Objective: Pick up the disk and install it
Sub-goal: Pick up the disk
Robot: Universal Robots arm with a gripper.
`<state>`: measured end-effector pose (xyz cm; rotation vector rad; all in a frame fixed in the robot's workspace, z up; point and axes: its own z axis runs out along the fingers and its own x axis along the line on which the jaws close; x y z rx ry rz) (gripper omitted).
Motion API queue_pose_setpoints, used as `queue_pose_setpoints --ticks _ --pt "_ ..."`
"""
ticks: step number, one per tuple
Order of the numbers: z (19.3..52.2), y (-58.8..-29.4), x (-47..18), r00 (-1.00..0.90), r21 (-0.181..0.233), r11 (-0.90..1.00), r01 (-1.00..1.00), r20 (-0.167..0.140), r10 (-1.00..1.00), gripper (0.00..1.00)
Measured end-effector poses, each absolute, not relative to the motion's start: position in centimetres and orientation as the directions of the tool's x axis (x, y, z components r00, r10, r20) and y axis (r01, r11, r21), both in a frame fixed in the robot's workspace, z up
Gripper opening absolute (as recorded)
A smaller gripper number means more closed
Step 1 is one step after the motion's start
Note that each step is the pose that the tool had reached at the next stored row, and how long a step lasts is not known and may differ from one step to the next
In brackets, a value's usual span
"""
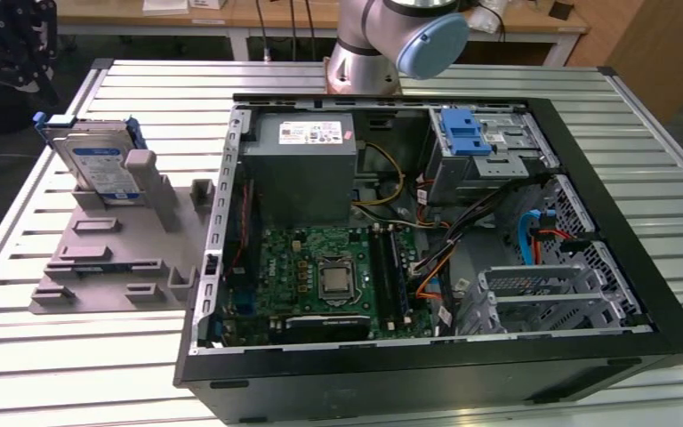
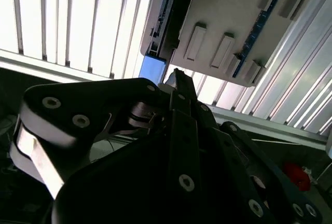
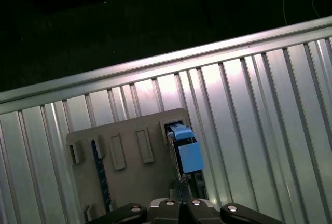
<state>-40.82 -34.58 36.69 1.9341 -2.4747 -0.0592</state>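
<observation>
Pincer [image 3: 182, 183] is hovering clenched, empty, over the disk [image 3: 188, 154] standing in its rack [image 3: 132, 182]; should be opening and centring on it.

exterior view: high over table [image 1: 81, 356] | both wrist views: share holder [image 2: 223, 16] [image 3: 129, 177]

Arm [image 1: 359, 53]: smooth silver-grey tubular housing, with a round light-blue cap [image 1: 433, 43] closing one joint. Gripper [image 2: 179, 86], in both wrist views: matte black linkage of flat, round-ended bars that overlap one another. Round silver screw heads [image 2: 185, 182] mark the pivots, several to each bar. In the second wrist view, a pale off-white band [image 2: 32, 154] runs along the edge of one black link.
</observation>
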Motion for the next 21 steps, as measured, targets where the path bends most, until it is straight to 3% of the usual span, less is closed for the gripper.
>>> queue_pose_setpoints --ticks 11,16,17,20,21 --pt "36.5 -34.5 -40.9 -0.204 0.030 0.203 -0.979 -0.023 -0.979 0.11" --pt "35.9 -34.3 -40.9 -0.202 0.030 0.201 -0.979 -0.023 -0.979 0.35" --pt "35.8 -34.3 -40.9 -0.197 0.030 0.197 -0.980 -0.023 -0.980 0.35" --pt "35.4 -34.3 -41.1 -0.162 0.030 0.161 -0.986 -0.023 -0.987 0.53" --pt "35.2 -34.3 -41.1 -0.149 0.030 0.149 -0.988 -0.023 -0.989 0.53"
